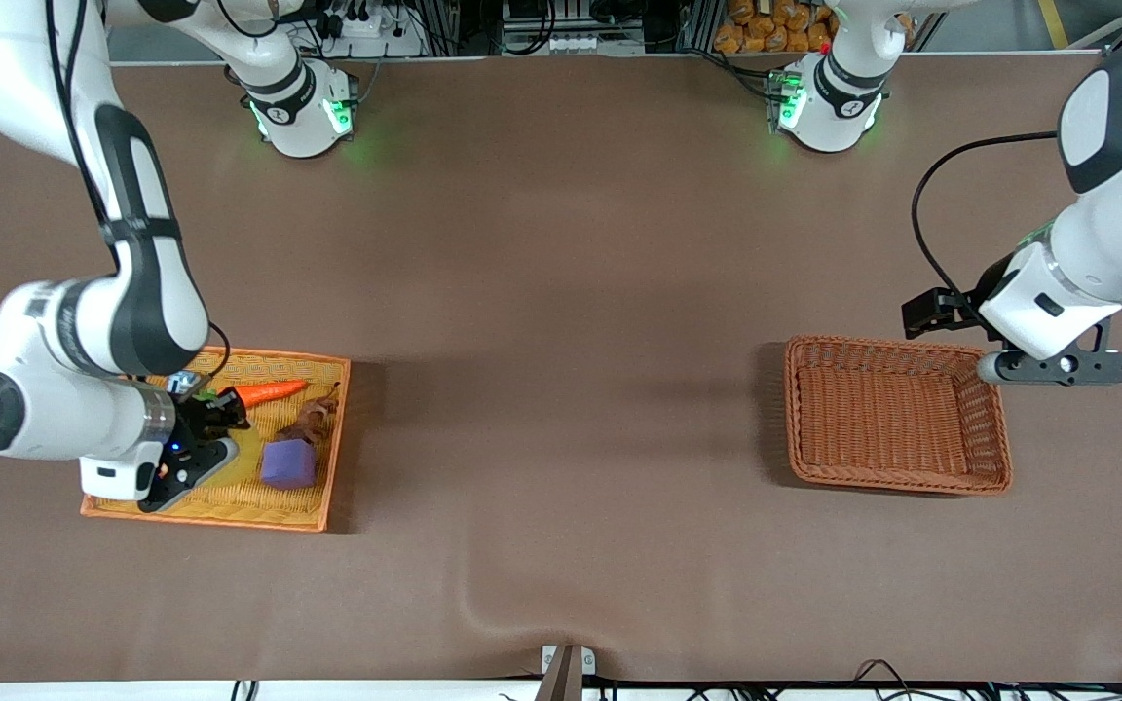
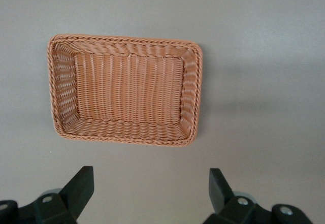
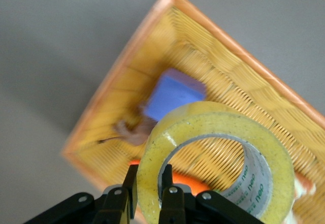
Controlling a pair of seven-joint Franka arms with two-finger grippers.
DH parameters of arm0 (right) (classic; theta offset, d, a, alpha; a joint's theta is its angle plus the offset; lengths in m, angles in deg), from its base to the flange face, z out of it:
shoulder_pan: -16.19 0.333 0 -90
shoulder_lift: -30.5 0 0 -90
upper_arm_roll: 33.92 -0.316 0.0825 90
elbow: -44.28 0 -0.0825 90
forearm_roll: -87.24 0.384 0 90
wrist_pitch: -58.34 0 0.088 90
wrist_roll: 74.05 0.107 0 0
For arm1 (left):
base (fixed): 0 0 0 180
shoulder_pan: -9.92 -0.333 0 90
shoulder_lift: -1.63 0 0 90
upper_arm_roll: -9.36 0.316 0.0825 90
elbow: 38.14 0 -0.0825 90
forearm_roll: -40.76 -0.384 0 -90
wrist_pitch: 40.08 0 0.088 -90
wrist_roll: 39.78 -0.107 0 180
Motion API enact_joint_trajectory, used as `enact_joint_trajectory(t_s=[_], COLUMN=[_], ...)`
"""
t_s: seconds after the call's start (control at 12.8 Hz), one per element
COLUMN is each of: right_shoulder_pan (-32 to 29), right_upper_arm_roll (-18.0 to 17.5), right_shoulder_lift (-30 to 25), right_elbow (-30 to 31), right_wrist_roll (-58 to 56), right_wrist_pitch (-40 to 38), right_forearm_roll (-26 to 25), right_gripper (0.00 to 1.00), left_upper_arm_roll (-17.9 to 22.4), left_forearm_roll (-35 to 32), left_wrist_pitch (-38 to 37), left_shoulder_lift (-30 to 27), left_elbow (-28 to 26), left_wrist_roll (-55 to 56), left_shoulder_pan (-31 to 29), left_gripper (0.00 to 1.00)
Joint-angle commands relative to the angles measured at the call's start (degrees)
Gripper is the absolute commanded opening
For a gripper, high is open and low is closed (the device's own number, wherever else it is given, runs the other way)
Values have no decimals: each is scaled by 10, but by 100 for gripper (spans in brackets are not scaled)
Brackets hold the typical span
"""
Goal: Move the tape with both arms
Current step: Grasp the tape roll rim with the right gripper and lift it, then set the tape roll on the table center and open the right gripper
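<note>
The tape is up in the air over the yellow tray, pinched by its wall in the right gripper, arm bent low. Left gripper hangs wide open beside the brown basket, waiting.

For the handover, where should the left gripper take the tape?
Probably the free arc of the tape's wall away from the right gripper, one finger through the hollow core, since the right fingers already pinch one wall. The left gripper is open near the brown basket.
</note>
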Motion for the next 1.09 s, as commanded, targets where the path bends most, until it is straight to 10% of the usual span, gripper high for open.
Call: enact_joint_trajectory(t_s=[0.0, 0.47, 1.01], right_shoulder_pan=[68, 322, 419], right_upper_arm_roll=[-1, 2, -36], right_shoulder_lift=[3, 67, 232], right_elbow=[-51, -76, -120], right_wrist_roll=[135, 566, 720], right_wrist_pitch=[-64, 128, 412], right_forearm_roll=[7, 56, 80], right_gripper=[0, 0, 0], left_upper_arm_roll=[-2, -2, 0], left_forearm_roll=[12, 17, 20], left_wrist_pitch=[-1, -2, -2], left_shoulder_lift=[4, 4, 5], left_elbow=[8, 13, 11], left_wrist_roll=[24, 29, 16], left_shoulder_pan=[16, 14, 4], left_gripper=[100, 100, 100])
